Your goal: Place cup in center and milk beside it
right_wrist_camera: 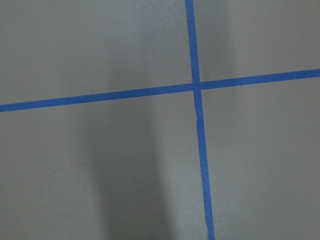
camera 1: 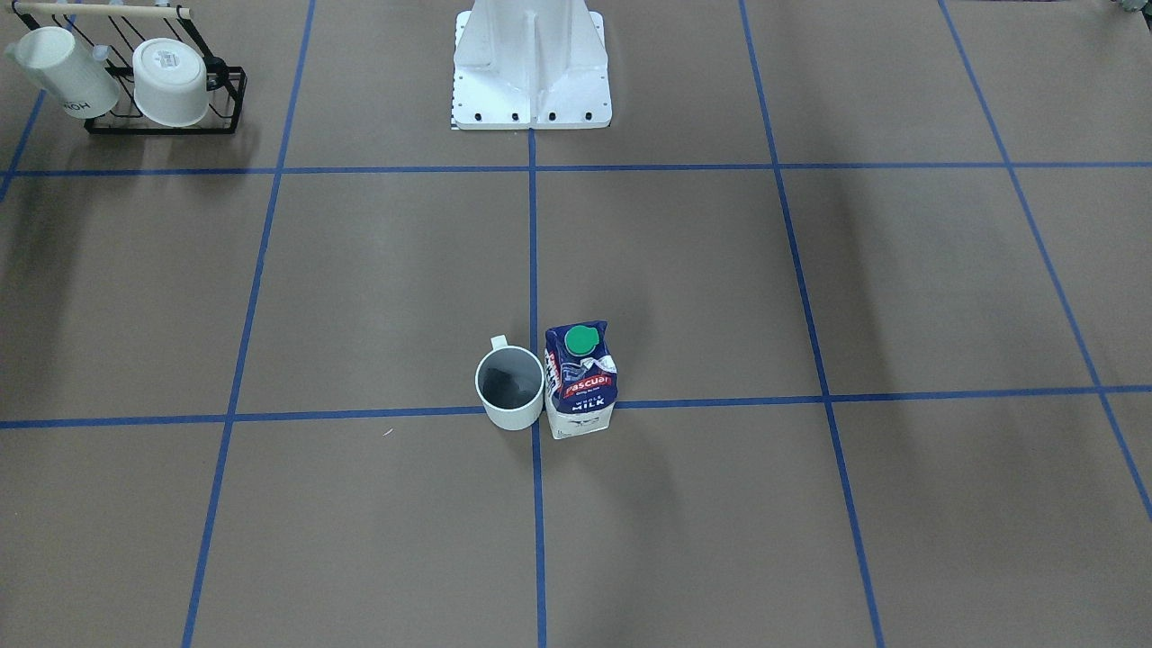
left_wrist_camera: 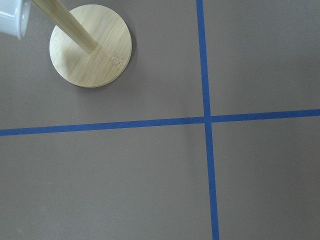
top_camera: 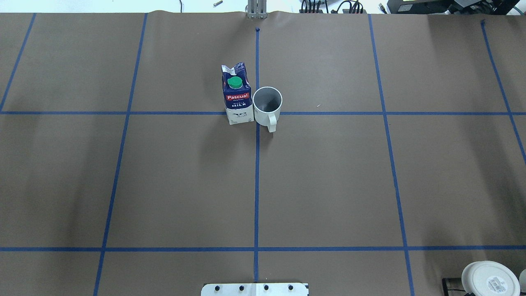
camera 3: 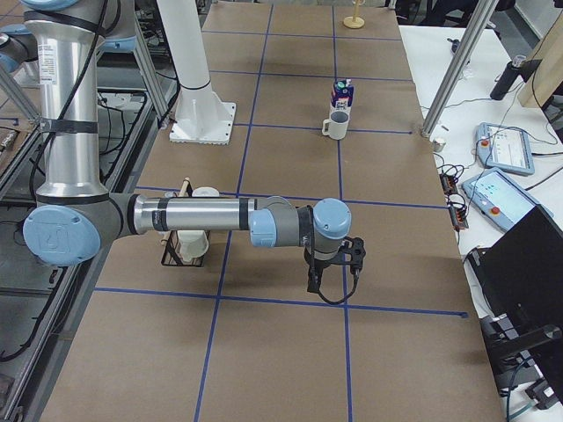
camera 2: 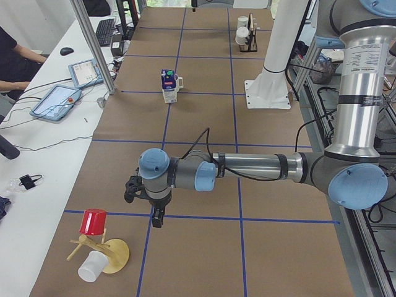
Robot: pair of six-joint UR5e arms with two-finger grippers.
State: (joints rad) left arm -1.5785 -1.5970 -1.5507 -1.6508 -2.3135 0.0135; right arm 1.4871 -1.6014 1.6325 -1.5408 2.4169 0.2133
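Observation:
The white cup (camera 1: 510, 389) stands upright on the blue tape cross at the table's middle, its handle toward the robot; it also shows in the overhead view (top_camera: 267, 103). The blue and white milk carton (camera 1: 580, 382) with a green cap stands upright, touching or almost touching the cup on the robot's left side, as the overhead view (top_camera: 237, 96) shows. My left gripper (camera 2: 158, 218) hangs over the table's left end, far from both. My right gripper (camera 3: 313, 283) hangs over the right end. Both show only in side views, so I cannot tell whether they are open or shut.
A black wire rack (camera 1: 166, 121) holding two white cups stands at the robot's right near its base (camera 1: 531, 81). A wooden mug tree (camera 2: 105, 252) with a red cup and a white cup stands at the left end; its round base shows in the left wrist view (left_wrist_camera: 91, 46).

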